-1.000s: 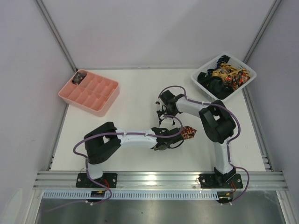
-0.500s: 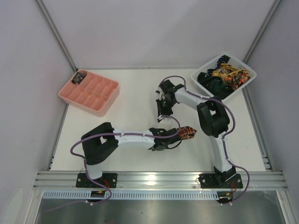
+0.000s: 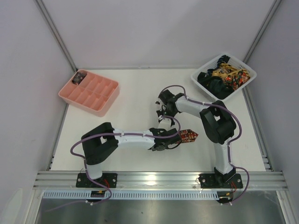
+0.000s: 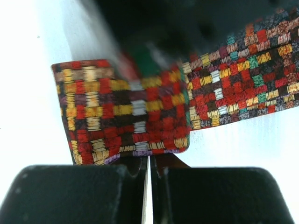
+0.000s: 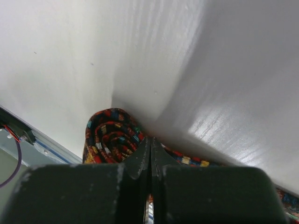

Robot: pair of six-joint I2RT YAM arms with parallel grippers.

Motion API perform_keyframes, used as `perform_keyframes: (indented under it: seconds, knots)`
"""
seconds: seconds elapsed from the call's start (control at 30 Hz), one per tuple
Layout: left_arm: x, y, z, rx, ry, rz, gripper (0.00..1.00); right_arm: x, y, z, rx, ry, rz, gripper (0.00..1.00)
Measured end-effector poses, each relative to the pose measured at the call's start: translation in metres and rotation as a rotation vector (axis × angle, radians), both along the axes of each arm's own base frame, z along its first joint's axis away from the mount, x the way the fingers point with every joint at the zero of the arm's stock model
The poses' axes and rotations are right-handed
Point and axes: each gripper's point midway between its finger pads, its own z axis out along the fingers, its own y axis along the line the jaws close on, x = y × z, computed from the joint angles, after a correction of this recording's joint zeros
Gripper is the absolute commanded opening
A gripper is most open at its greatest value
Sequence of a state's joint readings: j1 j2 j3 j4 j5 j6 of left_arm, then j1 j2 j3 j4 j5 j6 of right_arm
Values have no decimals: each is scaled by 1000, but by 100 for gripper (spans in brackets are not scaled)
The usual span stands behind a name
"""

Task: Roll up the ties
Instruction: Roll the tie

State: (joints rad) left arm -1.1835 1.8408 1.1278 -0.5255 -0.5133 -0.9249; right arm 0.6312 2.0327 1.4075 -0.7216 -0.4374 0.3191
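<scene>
A tie with a red, yellow and black woven pattern is partly rolled; its roll (image 4: pixel 124 109) sits right at my left gripper (image 4: pixel 148 161), which is shut on its lower edge. The loose strip (image 4: pixel 243 79) runs off to the right under the dark blur of the other arm. From above, the roll (image 3: pixel 189 136) lies at the tip of my left gripper (image 3: pixel 181 136) near the table's middle. My right gripper (image 5: pixel 150 142) is shut, its tips pointing down over the strip (image 5: pixel 196 161) beside the roll (image 5: pixel 110 135); whether they touch it I cannot tell.
A white lattice basket (image 3: pixel 246 83) at the back right holds a heap of more ties (image 3: pixel 223 74). A pink compartment tray (image 3: pixel 96 93) stands at the back left with one small roll (image 3: pixel 79 77) in its far corner cell.
The right wrist swung toward the back of the table, then came back down over the tie. The left gripper hardly moved; the loose strip shifted slightly toward the near edge.
</scene>
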Motion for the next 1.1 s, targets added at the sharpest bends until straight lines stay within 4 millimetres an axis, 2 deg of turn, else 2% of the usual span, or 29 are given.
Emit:
perform_keyframes:
  seconds: [0.1,0.23,0.3,0.4,0.43,0.5,0.63,0.73,0.83,0.9,0.93,1.0,1.1]
  knots:
    - [0,0,0,0,0,0,3,13,7,8,5,-12,-2,2]
    - [0,0,0,-1,2,-4,5,45,20,18,32,-56,-12,2]
    - [-1,-2,1,-8,11,-17,8,56,20,22,38,-73,-20,2]
    - [-5,-2,2,-47,28,-44,18,62,13,25,34,-72,-35,3]
    - [-10,0,4,-64,39,-58,25,63,10,25,29,-66,-42,4]
    - [-19,6,13,-110,53,-85,32,63,5,24,22,-56,-50,5]
    - [-32,22,50,-233,34,-101,31,56,1,21,16,-38,-50,5]
    - [-29,34,89,-358,-15,-71,31,52,2,19,15,-27,-45,6]
    - [-22,50,111,-476,-32,-11,35,47,5,19,23,-13,-38,6]
    - [-12,67,107,-523,-22,53,38,42,6,17,22,-2,-36,6]
    - [-9,77,102,-544,-9,85,45,38,6,16,21,6,-34,6]
    - [-6,93,90,-566,23,136,50,31,5,13,14,21,-33,7]
    - [-8,95,84,-592,79,144,51,23,3,11,4,38,-32,7]
